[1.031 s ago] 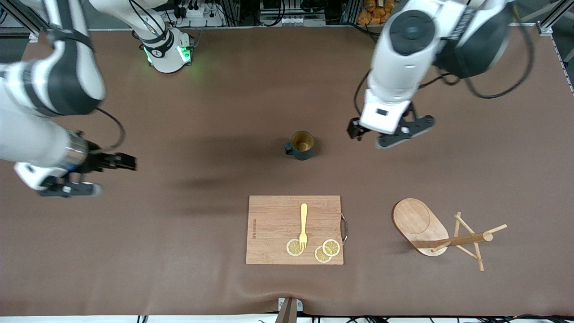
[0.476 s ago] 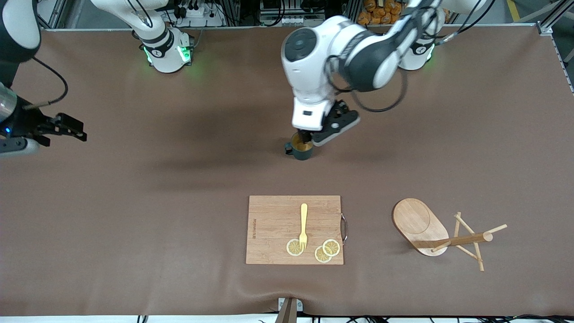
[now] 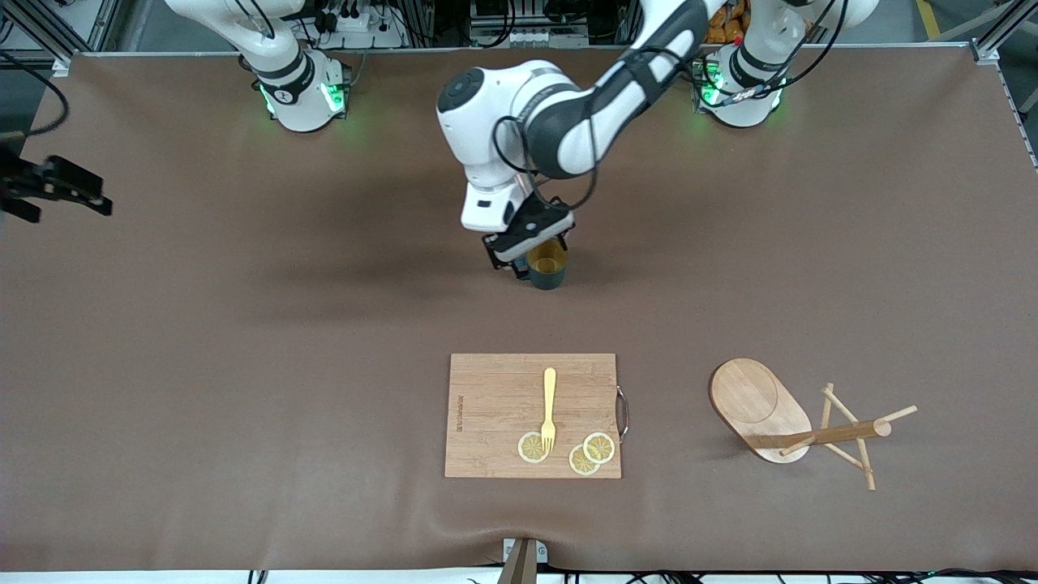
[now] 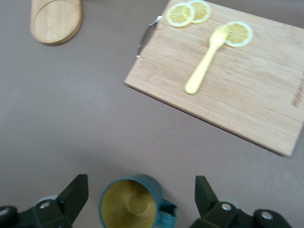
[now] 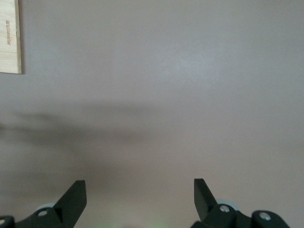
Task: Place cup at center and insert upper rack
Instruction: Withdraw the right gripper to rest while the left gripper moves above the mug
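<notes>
Brown matte cloth covers the whole tabletop (image 3: 243, 389), and nothing marks its center. At the right arm's end, close to that end's edge, the right gripper (image 3: 55, 191) hangs over bare cloth with the arm still drawing back and up; its wrist view shows the two dark fingers (image 5: 71, 199) spread wide with only cloth between them.

Near the middle of the tabletop stands the cup (image 3: 547, 264), dark teal-green outside and tan-yellow inside, upright with its mouth open to the camera. The left arm reaches in from its base at the edge farthest from the front camera, and the left gripper (image 3: 519, 243) sits right over the cup. In the left wrist view its fingers (image 4: 73, 199) are spread, one on each side of the cup (image 4: 133, 204), apart from its wall, with the small handle (image 4: 167, 211) turned toward one of them.

Nearer the front camera than the cup lies a wooden cutting board (image 3: 486, 389). On it rest a yellow fork (image 3: 549, 410) and three lemon slices (image 3: 598, 447), the fork's tines on one slice.

Toward the left arm's end, level with the board, the upper rack (image 3: 762, 405) stands upright, its oval base flat on the cloth and its post (image 3: 827, 436) pointing up, thin pegs (image 3: 847, 438) crossing near the tip.
</notes>
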`<state>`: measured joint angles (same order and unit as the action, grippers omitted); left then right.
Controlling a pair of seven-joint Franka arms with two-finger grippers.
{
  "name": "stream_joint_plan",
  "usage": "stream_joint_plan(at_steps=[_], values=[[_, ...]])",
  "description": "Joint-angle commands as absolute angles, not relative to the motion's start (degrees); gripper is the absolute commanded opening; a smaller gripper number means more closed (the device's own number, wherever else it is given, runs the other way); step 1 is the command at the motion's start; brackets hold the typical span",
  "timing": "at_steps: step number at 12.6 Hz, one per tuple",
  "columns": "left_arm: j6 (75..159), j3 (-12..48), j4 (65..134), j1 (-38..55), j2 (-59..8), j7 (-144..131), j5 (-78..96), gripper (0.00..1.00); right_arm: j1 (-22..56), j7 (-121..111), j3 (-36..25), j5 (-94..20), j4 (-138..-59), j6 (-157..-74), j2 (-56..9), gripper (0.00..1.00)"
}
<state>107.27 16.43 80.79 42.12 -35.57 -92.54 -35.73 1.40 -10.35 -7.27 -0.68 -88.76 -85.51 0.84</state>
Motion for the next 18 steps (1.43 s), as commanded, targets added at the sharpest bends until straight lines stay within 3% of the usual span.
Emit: stream_joint_plan(at_steps=[1,3,11,18], values=[[107.8,15.7,78.5,47.3,-39.6,-96.0,-44.4,0.90,-0.3,-10.2,-6.6,-0.8,-85.5,-83.9,0.4,1.00],[108.7,15.7,78.5,50.7,-41.0,-98.0,-50.5,0.84,0.2,-9.9,-6.3,-0.4,-84.8,-84.0,0.4,1.00],[107.8,15.6,79.0,59.1,-50.3,-123.2,-67.1,0.86,5.2,-1.1,-5.6,-0.4,-84.2,-82.8,0.4,1.00],[103.8,14.4,80.4,62.1,-55.7,-141.9,-77.5,0.88,-0.2,-1.1,-6.0,1.7,-84.2,-83.5,-0.1,1.00]])
